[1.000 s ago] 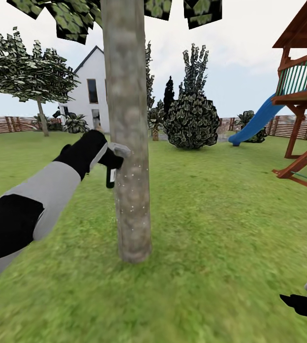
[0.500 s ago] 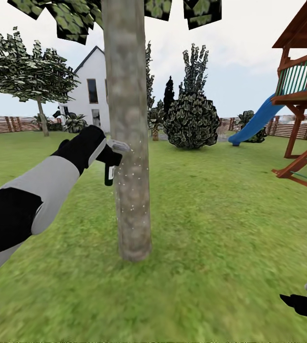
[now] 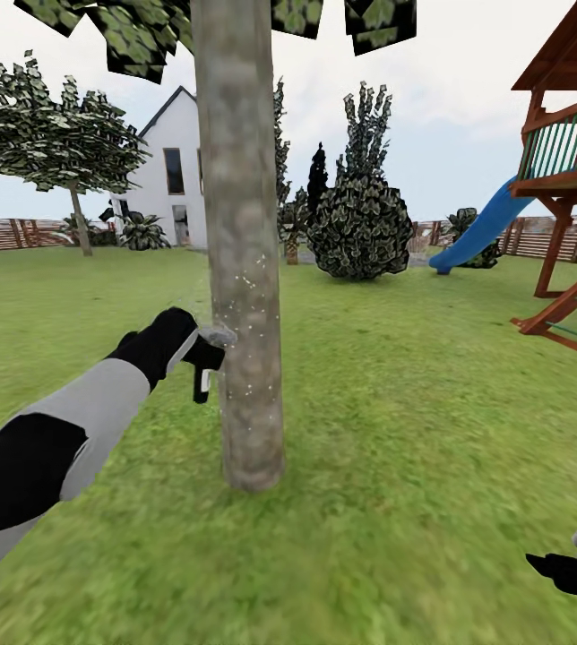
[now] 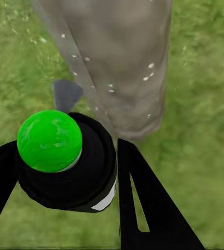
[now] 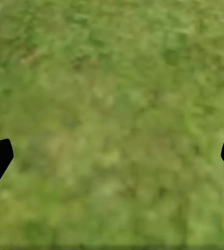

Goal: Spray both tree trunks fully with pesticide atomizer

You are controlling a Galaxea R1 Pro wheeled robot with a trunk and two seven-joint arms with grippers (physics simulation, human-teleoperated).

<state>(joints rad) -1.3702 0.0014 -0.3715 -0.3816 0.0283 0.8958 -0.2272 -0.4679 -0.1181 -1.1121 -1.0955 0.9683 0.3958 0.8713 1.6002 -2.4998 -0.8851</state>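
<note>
The left gripper [image 4: 65,172], jaws clenched on the pesticide atomizer [image 4: 65,161], holds its nozzle just beside the speckled tree trunk [image 3: 239,269]. Over the lawn [image 5: 112,104], the right gripper [image 5: 112,156] hangs with jaws released.

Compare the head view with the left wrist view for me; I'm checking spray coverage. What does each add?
Head view alone: the house, slide, fence and the trunk's full height. Left wrist view alone: the atomizer's green cap, gripped between black fingers. Both: white droplets speckling the trunk, lawn and the left gripper.
</note>
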